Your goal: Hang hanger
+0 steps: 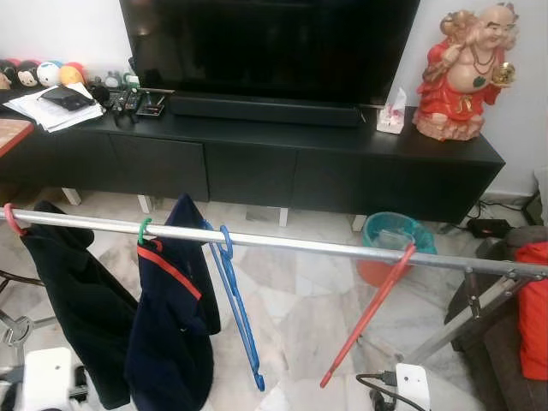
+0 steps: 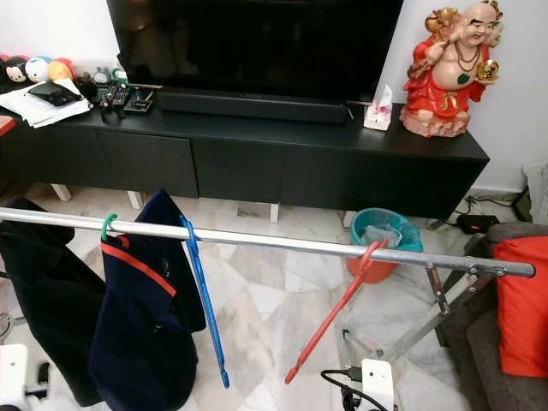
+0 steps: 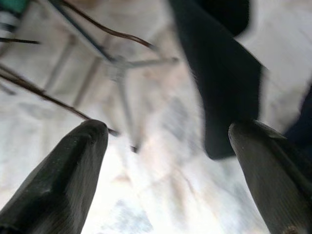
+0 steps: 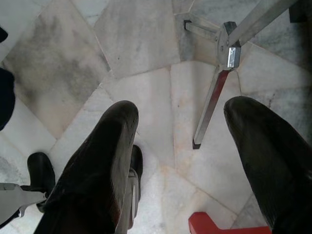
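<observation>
A black television stands on a long dark surface ahead of me, a red laughing statue at its right end. Nearer, a silver rail crosses my view. From it hang two dark garments, a blue hanger just beside them, and further right the red hanger, hooked over the rail and slanting down. A teal bin sits on the marble floor beyond. My left jaws are spread, holding nothing. My right jaws are spread too, over the floor.
</observation>
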### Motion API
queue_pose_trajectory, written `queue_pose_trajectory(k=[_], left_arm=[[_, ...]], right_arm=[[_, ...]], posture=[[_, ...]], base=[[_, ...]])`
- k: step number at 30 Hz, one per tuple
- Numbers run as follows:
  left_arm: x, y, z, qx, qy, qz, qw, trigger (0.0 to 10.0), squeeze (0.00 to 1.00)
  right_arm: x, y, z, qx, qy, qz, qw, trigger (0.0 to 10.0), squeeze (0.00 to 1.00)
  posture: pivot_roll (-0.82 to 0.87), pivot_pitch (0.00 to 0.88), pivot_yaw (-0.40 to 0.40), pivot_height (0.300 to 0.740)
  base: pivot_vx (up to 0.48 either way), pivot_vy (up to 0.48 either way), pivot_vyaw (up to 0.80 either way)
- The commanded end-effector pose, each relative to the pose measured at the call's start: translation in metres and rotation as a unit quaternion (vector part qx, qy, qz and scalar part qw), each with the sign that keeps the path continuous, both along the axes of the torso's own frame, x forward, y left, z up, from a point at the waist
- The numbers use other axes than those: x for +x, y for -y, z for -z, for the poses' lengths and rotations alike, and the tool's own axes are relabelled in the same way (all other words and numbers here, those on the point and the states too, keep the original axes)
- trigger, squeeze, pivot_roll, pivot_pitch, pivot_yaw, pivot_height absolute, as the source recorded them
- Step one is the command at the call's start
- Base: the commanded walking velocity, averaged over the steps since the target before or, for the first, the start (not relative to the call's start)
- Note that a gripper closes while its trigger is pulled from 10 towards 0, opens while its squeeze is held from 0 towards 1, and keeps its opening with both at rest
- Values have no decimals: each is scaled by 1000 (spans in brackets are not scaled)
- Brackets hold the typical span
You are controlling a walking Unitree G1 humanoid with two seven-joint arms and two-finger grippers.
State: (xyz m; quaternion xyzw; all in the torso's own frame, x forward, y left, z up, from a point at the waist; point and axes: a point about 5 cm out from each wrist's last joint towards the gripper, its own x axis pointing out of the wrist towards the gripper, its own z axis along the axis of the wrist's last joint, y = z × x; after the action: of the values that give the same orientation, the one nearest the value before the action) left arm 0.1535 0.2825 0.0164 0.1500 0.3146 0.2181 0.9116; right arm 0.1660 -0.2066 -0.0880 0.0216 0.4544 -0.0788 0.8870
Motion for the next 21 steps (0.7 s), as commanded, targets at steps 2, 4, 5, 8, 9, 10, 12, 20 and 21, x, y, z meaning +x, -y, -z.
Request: queue_pose_trajectory(k=[2,4,5,8,9,10,12,20,21], left_arm=[[6,6,18,-12,-46,23,999,10000,0],[10,9,28,-23,-67,33,997,10000,0],[12,11,35,-24,-82,45,995,10000,0],[15,17,53,-40,-124,78,988,10000,0],[15,18,57,-45,-133,85,986,10000,0],[17,23,62,-60,-137,98,984,10000,0],[20,30,66,-77,-137,113,981,10000,0],[33,60,86,-134,-156,135,969,10000,0],[35,62,86,-137,-156,132,969,10000,0]], right_arm=[[0,0,0,0,-2,-1,1000,10000,0],[0,0,0,1,-2,1,1000,10000,0],[0,0,0,1,-2,1,1000,10000,0],[-1,0,1,1,-3,4,1000,10000,0],[-1,0,1,1,-3,5,1000,10000,0],[-1,0,1,1,-3,5,1000,10000,0],[-2,-1,1,1,-4,5,1000,10000,0],[-3,-3,2,5,-4,19,1000,10000,0],[-3,-3,2,6,-4,20,1000,10000,0]], posture=[[0,0,-59,740],[1,0,-60,740],[2,0,-60,740],[-2,0,-60,740],[-2,0,-60,740],[-4,0,-62,740],[-4,0,-62,740],[-29,0,-49,740],[-29,0,-49,740]], base=[[0,0,0],[0,0,0],[0,0,0],[0,0,0],[0,0,0],[0,0,0],[0,0,0],[0,0,0],[0,0,0]])
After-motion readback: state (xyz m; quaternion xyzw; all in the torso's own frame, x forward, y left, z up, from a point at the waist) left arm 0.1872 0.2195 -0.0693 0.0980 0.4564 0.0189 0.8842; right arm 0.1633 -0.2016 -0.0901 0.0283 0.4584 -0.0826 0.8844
